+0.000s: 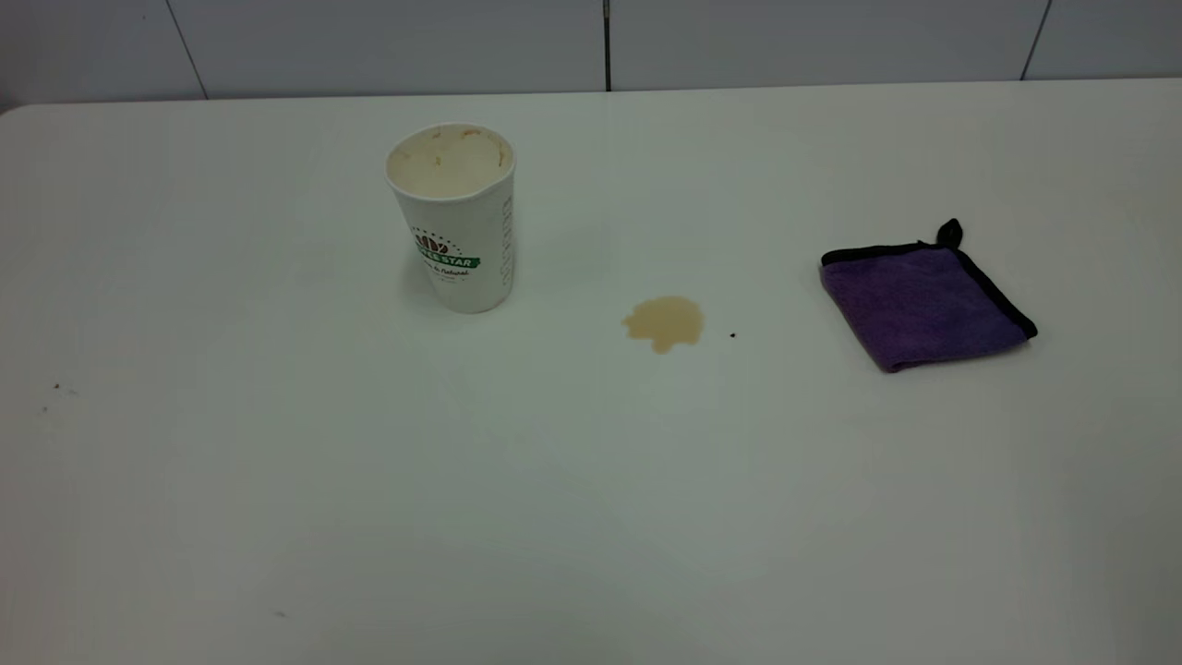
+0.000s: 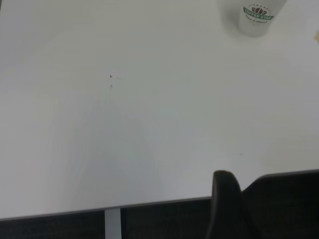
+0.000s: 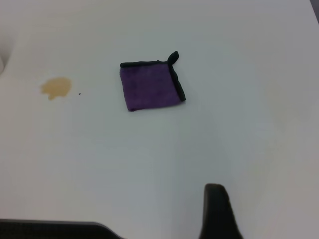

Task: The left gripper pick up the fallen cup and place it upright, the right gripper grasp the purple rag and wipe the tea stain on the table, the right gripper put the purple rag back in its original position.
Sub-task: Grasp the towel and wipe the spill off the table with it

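The white paper cup with its green logo stands upright on the table, left of centre. The light-brown tea stain lies to its right, with bare table between them. Further right, the folded purple rag lies flat, its black loop pointing to the back. Neither arm shows in the exterior view. Only a dark part of my left gripper shows in its wrist view, near the table's front edge and far from the cup. My right gripper hangs well short of the rag and the stain.
A tiny dark speck sits just right of the stain. A few faint specks mark the table's left side. A grey panelled wall runs behind the table's back edge.
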